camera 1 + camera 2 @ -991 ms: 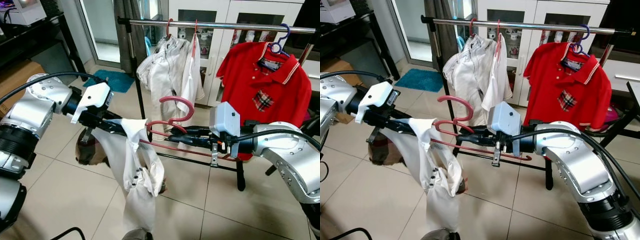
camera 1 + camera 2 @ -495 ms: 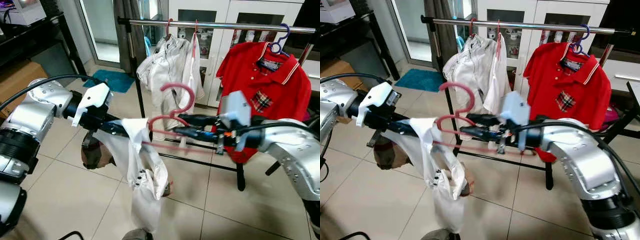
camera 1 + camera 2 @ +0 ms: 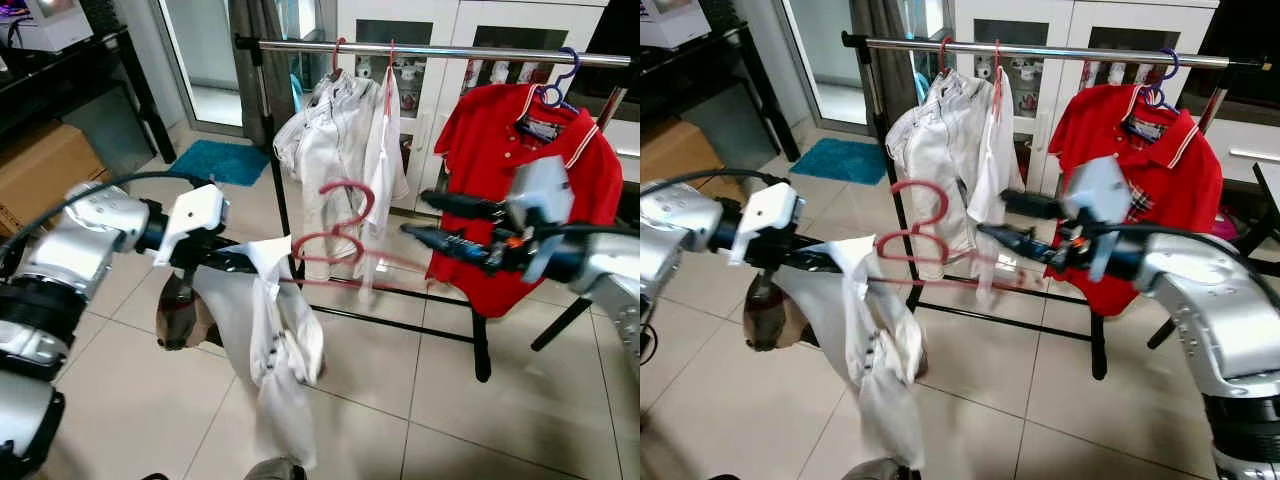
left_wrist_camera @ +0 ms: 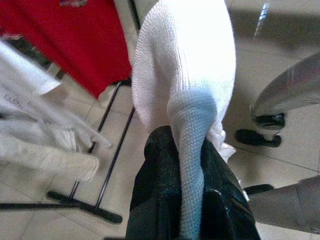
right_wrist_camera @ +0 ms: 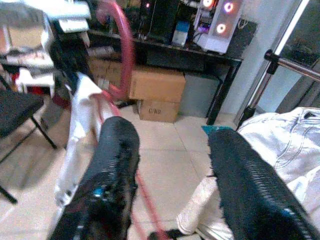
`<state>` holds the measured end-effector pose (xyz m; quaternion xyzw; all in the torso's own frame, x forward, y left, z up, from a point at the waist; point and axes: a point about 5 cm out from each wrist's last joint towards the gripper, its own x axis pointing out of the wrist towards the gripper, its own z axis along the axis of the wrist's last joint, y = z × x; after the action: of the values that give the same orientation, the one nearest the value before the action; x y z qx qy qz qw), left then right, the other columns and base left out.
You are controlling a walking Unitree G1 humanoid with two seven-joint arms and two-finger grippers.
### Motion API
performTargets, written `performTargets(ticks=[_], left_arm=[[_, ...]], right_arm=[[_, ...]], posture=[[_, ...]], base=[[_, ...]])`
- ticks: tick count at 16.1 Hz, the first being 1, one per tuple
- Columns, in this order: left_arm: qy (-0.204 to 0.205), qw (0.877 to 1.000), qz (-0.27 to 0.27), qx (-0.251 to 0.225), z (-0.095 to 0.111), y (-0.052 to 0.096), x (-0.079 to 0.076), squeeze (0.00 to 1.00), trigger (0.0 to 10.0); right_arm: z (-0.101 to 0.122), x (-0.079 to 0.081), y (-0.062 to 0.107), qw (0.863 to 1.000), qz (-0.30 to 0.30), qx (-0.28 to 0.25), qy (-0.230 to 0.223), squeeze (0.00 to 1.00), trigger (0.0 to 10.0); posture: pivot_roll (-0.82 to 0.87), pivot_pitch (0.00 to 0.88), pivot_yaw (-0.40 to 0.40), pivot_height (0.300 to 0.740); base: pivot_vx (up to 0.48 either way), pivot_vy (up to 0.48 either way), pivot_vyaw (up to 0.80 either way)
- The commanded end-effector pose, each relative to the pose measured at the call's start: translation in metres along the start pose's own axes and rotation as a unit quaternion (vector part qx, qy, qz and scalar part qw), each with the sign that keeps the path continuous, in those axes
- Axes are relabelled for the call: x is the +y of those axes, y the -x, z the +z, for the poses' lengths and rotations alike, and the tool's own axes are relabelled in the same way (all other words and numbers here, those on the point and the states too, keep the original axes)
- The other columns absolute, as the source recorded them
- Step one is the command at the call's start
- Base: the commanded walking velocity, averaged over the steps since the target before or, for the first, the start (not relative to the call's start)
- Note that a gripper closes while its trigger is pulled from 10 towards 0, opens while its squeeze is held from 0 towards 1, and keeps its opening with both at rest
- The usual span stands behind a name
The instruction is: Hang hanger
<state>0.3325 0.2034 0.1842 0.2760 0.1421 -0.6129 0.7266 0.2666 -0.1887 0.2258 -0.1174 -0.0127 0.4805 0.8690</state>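
Two black fingers [image 4: 165, 200] of the left gripper [image 3: 240, 262] pinch the white knit shirt [image 3: 265, 340] — seen close in its wrist view. Midway, the pink plastic hanger [image 3: 340, 235] carries that shirt. Right gripper [image 3: 425, 215] — extended level, fingers spread, empty.

You have a pink plastic hanger [image 3: 340, 232] with a smooth, slightly glossy skin, carrying a white knitted cloth garment [image 3: 270, 340] whose ribbed weave shows plainly where the matt black rubbery fingers [image 4: 160, 200] of the left gripper [image 4: 182, 227] pinch it. Your right gripper [image 3: 425, 215] has long black fingers with a fine ridged, matt texture. The polished silver metal rail [image 3: 450, 51] shines above soft white cotton clothes [image 3: 335, 140] and a red cloth polo shirt [image 3: 530, 180] with a matt knit look. The pale floor tiles [image 3: 120, 400] are smooth and glossy; the brown cardboard box [image 3: 40, 170] is dull.
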Motion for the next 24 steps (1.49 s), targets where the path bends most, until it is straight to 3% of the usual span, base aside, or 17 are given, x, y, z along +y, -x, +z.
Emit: performTargets(ticks=[1, 3, 6, 9, 11, 12, 13, 14, 17, 20, 24], left_arm=[[0.006, 0.997, 0.071, -0.008, 0.003, 0.006, 0.012, 0.0, 0.0], [0.016, 0.995, 0.097, -0.031, 0.009, 0.004, 0.017, 0.0, 0.0], [0.009, 0.993, 0.1, -0.061, 0.024, 0.005, 0.019, 0.0, 0.0], [0.004, 0.991, 0.102, -0.09, 0.042, 0.007, 0.023, 0.0, 0.0], [0.001, 0.991, 0.081, -0.108, 0.052, 0.007, 0.021, 0.0, 0.0], [-0.001, 0.991, 0.073, -0.11, 0.054, 0.008, 0.019, 0.0, 0.0], [-0.002, 0.991, 0.072, -0.111, 0.055, 0.008, 0.019, 0.0, 0.0], [-0.003, 0.992, 0.069, -0.11, 0.057, 0.01, 0.019, 0.0, 0.0], [-0.001, 0.992, 0.061, -0.113, 0.062, 0.012, 0.019, 0.0, 0.0], [0.004, 0.99, 0.038, -0.132, 0.071, 0.013, 0.015, 0.0, 0.0], [0.008, 0.99, 0.023, -0.142, 0.076, 0.018, 0.011, 0.0, 0.0]], right_arm=[[0.0, 0.011, 0.002, 0.999, 0.032, -0.008, -0.023, 1.0, 10.0], [-0.01, 0.036, -0.004, 0.993, 0.093, -0.012, -0.068, 1.0, 10.0], [-0.043, 0.063, -0.024, 0.987, 0.113, 0.026, -0.116, 1.0, 10.0], [-0.077, 0.064, -0.049, 0.983, 0.03, 0.089, -0.157, 1.0, 10.0], [-0.098, 0.056, -0.063, 0.97, -0.05, 0.125, -0.201, 1.0, 10.0], [-0.107, 0.054, -0.067, 0.963, -0.072, 0.139, -0.221, 0.78, 10.0], [-0.11, 0.053, -0.069, 0.96, -0.078, 0.145, -0.229, 0.78, 10.0], [-0.117, 0.053, -0.074, 0.952, -0.082, 0.15, -0.255, 0.0, 10.0], [-0.121, 0.061, -0.088, 0.945, -0.059, 0.136, -0.292, 0.0, 10.0], [-0.132, 0.06, -0.096, 0.94, -0.073, 0.163, -0.291, 0.0, 10.0], [-0.137, 0.062, -0.104, 0.934, -0.07, 0.156, -0.314, 0.0, 10.0]], posture=[[-0.04, 0.0, 0.113, 0.74], [-0.04, 0.0, 0.113, 0.74], [-0.04, 0.0, 0.116, 0.74], [-0.03, 0.0, 0.119, 0.74], [-0.03, 0.0, 0.121, 0.74], [-0.03, 0.0, 0.121, 0.74], [-0.03, 0.0, 0.124, 0.74], [-0.03, 0.0, 0.129, 0.74], [-0.03, 0.0, 0.134, 0.74], [-0.02, 0.0, 0.133, 0.74], [-0.01, 0.0, 0.132, 0.74]], base=[[0.0, 0.0, 0.0], [0.0, 0.0, 0.0], [0.0, 0.0, 0.0], [0.0, 0.0, 0.0], [0.0, 0.0, 0.0], [0.0, 0.0, 0.0], [0.0, 0.0, 0.0], [0.0, 0.0, 0.0], [0.0, 0.0, 0.0], [0.0, 0.0, 0.0], [0.0, 0.0, 0.0]])
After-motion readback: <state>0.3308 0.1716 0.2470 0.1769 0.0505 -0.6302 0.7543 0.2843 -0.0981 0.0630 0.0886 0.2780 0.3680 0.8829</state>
